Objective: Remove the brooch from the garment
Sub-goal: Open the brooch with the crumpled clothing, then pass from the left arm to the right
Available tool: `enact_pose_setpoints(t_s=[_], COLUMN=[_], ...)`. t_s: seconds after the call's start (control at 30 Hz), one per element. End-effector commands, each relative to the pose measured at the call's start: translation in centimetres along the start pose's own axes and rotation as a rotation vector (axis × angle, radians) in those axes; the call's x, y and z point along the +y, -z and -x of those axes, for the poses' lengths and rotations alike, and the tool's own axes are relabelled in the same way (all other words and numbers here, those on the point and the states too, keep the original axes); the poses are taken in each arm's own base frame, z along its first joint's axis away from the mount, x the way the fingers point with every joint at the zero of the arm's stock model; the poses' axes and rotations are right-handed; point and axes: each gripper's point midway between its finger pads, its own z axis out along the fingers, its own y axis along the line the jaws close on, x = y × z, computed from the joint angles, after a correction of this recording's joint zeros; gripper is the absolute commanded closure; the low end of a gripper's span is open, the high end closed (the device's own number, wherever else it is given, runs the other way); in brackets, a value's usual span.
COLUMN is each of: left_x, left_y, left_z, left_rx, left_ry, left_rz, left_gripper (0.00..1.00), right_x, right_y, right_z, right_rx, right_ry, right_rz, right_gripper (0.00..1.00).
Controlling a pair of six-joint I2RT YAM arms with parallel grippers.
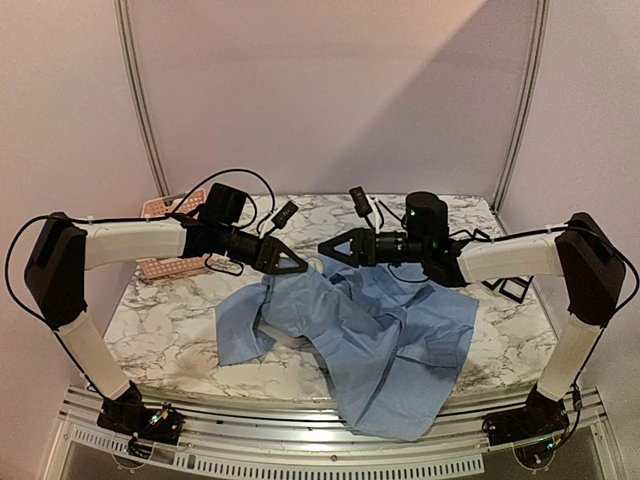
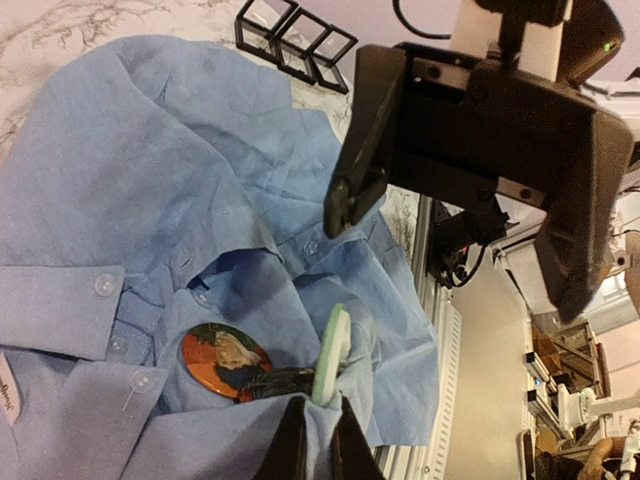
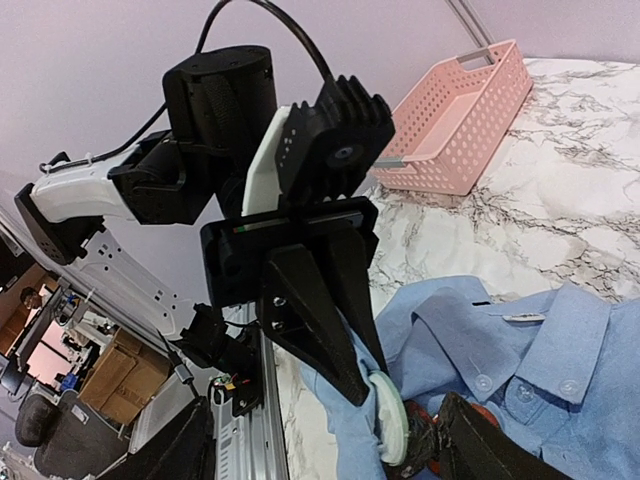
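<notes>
Pink perforated plastic basket [image 3: 462,105] sits behind the left gripper [image 2: 316,425] on the white marbled table [image 1: 170,330]. Left gripper: fingers almost closed, pinching a fold of the light blue thin-cloth button-up shirt [image 1: 380,340] together with a green-rimmed white disc [image 2: 331,355]. The round orange-and-green picture brooch [image 2: 224,361] sits on the shirt just beside those fingertips, bunched cloth between. Right gripper [image 2: 457,257] faces it, jaws wide apart, holding nothing. Black wire frames [image 2: 295,40] lie beyond it.

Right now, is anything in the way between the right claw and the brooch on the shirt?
Yes, the left claw and its disc partly hide the brooch on the shirt from the open right claw. Right beside the brooch, the left claw pinches the cloth by a pale green disc.
</notes>
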Motion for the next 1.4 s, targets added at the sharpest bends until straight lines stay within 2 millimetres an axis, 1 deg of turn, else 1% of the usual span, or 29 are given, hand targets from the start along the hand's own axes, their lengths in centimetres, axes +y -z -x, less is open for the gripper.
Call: enact_pose_setpoints(t_s=[0.0, 0.17, 0.33, 0.53, 0.87, 1.2, 1.37], left_x=[-1.6, -1.6, -1.7, -1.8, -1.8, -1.8, -1.7], left_y=[0.4, 0.3, 0.4, 0.4, 0.4, 0.4, 0.3], left_z=[0.9, 0.8, 0.9, 0.9, 0.9, 1.0, 0.9], left_rx=[-0.013, -0.012, -0.013, -0.015, -0.014, -0.016, -0.014], left_ry=[-0.048, -0.046, -0.048, -0.051, -0.049, -0.05, -0.046], left_rz=[-0.031, -0.033, -0.034, -0.036, -0.037, -0.039, -0.035], left_gripper=[1.0, 1.0, 1.0, 1.0, 1.0, 1.0, 1.0], right_x=[-1.2, -2.1, -2.7, -3.3, -3.7, -3.6, -3.3], right_y=[0.5, 0.3, -0.1, -0.3, -0.7, -1.0, -1.1], right_z=[-0.5, -1.2, -1.9, -2.4, -3.1, -3.2, -3.3], right_rx=[-0.006, 0.01, 0.031, 0.041, 0.062, 0.072, 0.081], right_ry=[0.004, -0.019, -0.041, -0.057, -0.076, -0.084, -0.081], right_rz=[-0.045, -0.058, -0.06, -0.062, -0.047, -0.022, 0.001], right_gripper=[0.25, 0.29, 0.41, 0.49, 0.67, 0.79, 0.83])
